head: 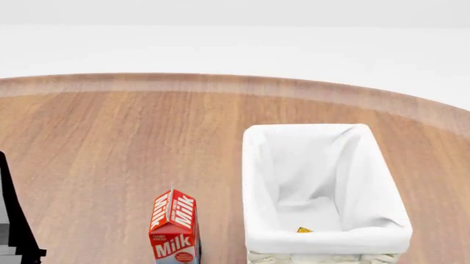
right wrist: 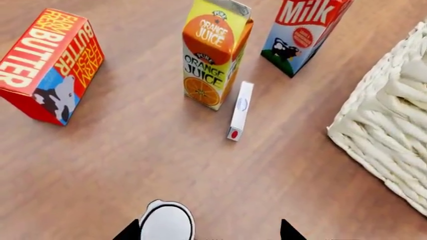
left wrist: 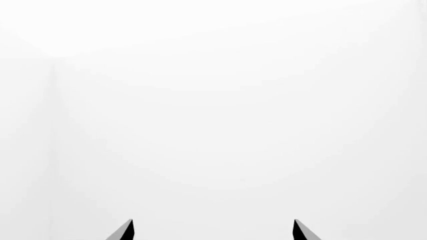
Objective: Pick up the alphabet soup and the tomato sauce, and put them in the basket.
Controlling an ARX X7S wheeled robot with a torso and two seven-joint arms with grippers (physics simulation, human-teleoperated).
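Wicker basket (head: 253, 181) with white cloth liner is seen on the wooden table (head: 110, 143) in the head view; a small yellow-orange scrap (head: 304, 230) shows at the liner's bottom near the front wall. It cannot be told whether that is the alphabet soup's label, so one can already deposited is a judgement only. No blue-label can is seen anywhere else.

A pale silver-white round top (right wrist: 166, 221) is seen in the right wrist view, right at the inner face of one jaw tip of the right gripper (right wrist: 209, 231). It is judged to be a can, probably the tomato sauce, but no label is visible, so this is unconfirmed. The jaws are set wide apart; nothing is clamped, and contact with the can cannot be confirmed. Closing on it and carrying it to the basket is judged to be what is left.

Ahead of the right jaws: orange juice carton (right wrist: 215, 52), milk carton (right wrist: 305, 32), butter box (right wrist: 50, 65), and a small white flat box (right wrist: 239, 110) lying just beside the juice. The basket's woven corner lies off to one side of the jaws, well apart from the can.

Left gripper (left wrist: 212, 231): only two dark tips are seen, spread wide, nothing between them, blank white beyond. It is judged idle.
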